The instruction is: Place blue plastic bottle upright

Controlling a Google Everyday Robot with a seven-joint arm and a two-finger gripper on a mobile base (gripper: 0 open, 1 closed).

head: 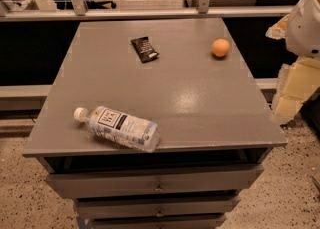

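Observation:
The blue plastic bottle (pixel 120 128) lies on its side near the front left edge of the grey table top (pixel 200 103). It is clear and pale bluish, with a white-and-blue label bearing a dark square logo. Its white cap (pixel 79 114) points left. Its base end lies close to the table's front edge. My gripper is open at the right edge. A white rounded part of my arm (pixel 304 23) shows at the upper right edge, well away from the bottle.
An orange ball (pixel 220 48) sits at the back right of the table, and a dark snack wrapper (pixel 144 49) at the back middle. Drawers (pixel 155 183) are below the top. My yellowish gripper fingers are to the right, and a metal rail (pixel 150 13) runs behind.

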